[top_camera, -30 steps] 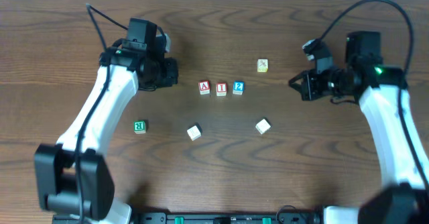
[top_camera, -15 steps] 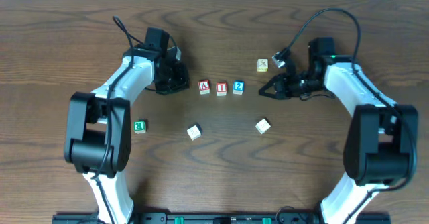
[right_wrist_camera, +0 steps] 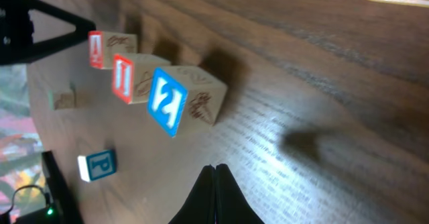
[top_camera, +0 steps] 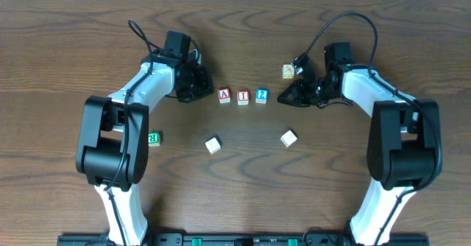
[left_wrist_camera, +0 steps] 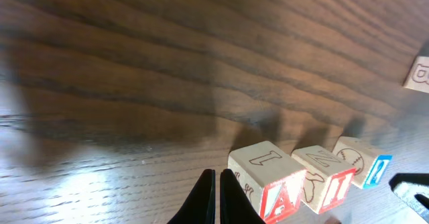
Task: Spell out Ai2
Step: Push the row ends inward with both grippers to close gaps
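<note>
Three cubes stand in a row mid-table reading left to right: the red-bordered A cube (top_camera: 224,96), the red-bordered I cube (top_camera: 243,96) and the blue 2 cube (top_camera: 261,96). My left gripper (top_camera: 210,93) is shut with nothing in it, its tip just left of the A cube (left_wrist_camera: 268,184). In the left wrist view my fingertips (left_wrist_camera: 218,175) are pressed together beside that cube. My right gripper (top_camera: 280,99) is shut and empty too, a short way right of the 2 cube (right_wrist_camera: 181,100). The right wrist view shows my closed tips (right_wrist_camera: 214,168) apart from it.
A yellowish cube (top_camera: 288,71) lies by the right arm at the back. Two plain white cubes (top_camera: 213,144) (top_camera: 288,138) sit nearer the front. A green lettered cube (top_camera: 153,138) lies at the left beside my left arm. The table is dark wood.
Both arms have swung in toward the row: the left gripper moved right up to the A cube, the right gripper moved left toward the 2 cube. The cubes have not moved.
</note>
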Controlling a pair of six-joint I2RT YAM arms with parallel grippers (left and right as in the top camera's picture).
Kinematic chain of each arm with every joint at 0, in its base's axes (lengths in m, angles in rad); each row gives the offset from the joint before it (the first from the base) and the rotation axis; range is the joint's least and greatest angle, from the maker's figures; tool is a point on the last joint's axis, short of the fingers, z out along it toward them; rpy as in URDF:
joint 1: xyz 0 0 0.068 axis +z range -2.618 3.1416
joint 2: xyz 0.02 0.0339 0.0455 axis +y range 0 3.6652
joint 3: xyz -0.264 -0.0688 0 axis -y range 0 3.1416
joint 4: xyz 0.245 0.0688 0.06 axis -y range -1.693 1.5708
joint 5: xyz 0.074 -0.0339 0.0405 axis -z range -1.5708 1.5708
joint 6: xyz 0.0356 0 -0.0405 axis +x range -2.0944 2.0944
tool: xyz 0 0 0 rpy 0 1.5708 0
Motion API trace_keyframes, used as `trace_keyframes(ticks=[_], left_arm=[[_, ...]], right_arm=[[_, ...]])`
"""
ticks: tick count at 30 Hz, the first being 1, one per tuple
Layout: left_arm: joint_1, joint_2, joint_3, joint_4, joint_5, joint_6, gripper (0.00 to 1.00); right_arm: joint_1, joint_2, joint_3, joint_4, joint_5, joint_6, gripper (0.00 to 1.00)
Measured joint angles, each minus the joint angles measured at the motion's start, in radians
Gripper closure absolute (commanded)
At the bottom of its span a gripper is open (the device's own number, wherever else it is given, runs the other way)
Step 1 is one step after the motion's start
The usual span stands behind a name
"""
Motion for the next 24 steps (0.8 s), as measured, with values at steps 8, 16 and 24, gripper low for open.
trace_keyframes(ticks=[8,16,24], left_arm=[[-0.007,0.026,0.0,0.003,0.0,-0.021,0.94],[-0.007,0.026,0.0,0.008,0.0,-0.025,0.94],[-0.007,0.026,0.0,0.029,0.018,-0.04,0.95]], right_arm=[[0.035,0.009,0.0,0.085,0.053,0.066,0.98],[0.067,0.012,0.0,0.135,0.092,0.137,0.99],[0.08,0.027,0.0,0.154,0.092,0.174,0.99]])
